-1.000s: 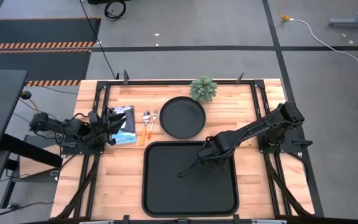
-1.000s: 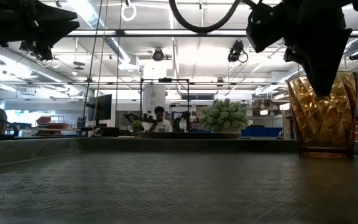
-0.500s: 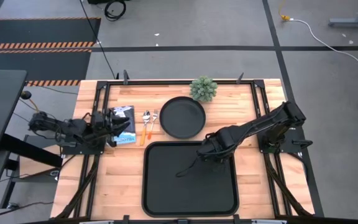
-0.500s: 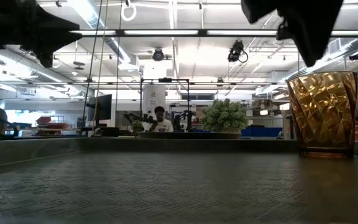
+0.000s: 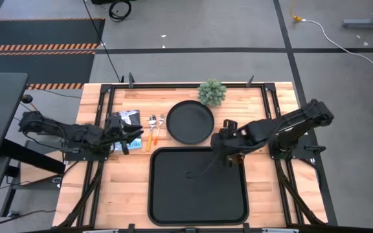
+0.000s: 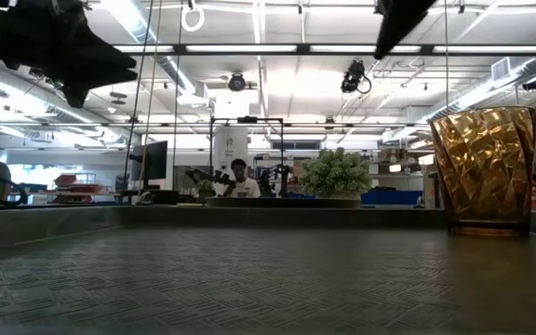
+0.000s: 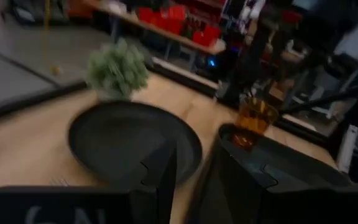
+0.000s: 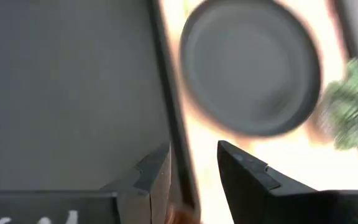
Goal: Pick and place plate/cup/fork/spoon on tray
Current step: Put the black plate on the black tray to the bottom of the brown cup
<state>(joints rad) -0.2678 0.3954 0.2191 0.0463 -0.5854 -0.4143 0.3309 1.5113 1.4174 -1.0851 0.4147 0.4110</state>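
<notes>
Three pieces are not yet on the tray (image 5: 173, 194): the plate (image 5: 190, 122), the spoon (image 5: 151, 129) and the fork (image 5: 160, 127), all in the upper middle of the high frame, above the tray's top edge. The cup (image 5: 236, 157) already stands just inside the tray's upper right corner, and the right gripper (image 5: 226, 127) sits directly above it in that frame, jaws a little apart and holding nothing. The plate lies just left of those jaws, so the right arm looks nearer to it. The spoon and fork lie side by side left of the plate, long axes running up and down the frame, handles toward the bottom. The left gripper (image 5: 133, 134) is just left of them well above the desk, jaws probably apart, though the blurred wrist view leaves that uncertain.
</notes>
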